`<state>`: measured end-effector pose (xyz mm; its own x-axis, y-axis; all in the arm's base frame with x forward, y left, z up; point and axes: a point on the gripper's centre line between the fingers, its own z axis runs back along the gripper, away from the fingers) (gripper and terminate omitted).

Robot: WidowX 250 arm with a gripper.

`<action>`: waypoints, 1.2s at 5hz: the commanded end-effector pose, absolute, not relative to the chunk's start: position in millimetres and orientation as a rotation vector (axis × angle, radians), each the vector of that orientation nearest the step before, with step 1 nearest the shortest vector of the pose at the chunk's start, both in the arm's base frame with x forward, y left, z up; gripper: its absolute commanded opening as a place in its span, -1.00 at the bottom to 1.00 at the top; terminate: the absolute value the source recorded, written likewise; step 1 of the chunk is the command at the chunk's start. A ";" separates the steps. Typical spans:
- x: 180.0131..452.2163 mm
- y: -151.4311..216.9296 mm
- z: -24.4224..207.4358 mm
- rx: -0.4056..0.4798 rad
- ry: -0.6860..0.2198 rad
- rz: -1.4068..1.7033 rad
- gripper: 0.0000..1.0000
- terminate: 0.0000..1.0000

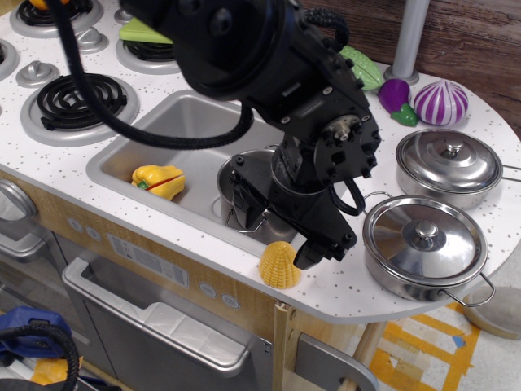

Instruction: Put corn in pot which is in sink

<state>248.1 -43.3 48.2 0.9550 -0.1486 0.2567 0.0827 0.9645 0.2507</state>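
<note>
- Single view, from above the counter: the corn [279, 265] sits upright on the white speckled countertop [358, 285], close to the front edge and just outside the sink's [175, 122] front right corner.
- The gripper [281, 224] hangs over that corner; one dark finger [317, 244] comes down just right of the corn, the other [244, 204] stands over the pot [240, 175]. The jaws are spread apart and hold nothing.
- The pot stands inside the sink at its right end, largely hidden by the arm; its near rim lies against the sink's front wall.
- A yellow pepper [159, 181] lies on the sink floor to the left of the pot, well apart from it, with bare basin between.
- Two lidded pots occupy the counter to the right: the nearer lidded pot [425, 244] sits near the gripper, the farther lidded pot [448, 163] behind it.
- The strip of countertop between sink and front edge is narrow; the corn fills most of its width there.
- A black cable [155, 134] droops across the sink's back left rim.
</note>
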 end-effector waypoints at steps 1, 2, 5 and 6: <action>248.1 -43.3 48.2 0.240 -0.278 -0.119 1.00 -1.00; 249.2 -44.1 40.3 0.232 -0.291 -0.126 1.00 -1.00; 252.8 -38.0 22.9 0.178 -0.310 -0.132 -1.00 -1.00; 257.2 -35.0 28.1 0.129 -0.303 -0.161 -1.00 -1.00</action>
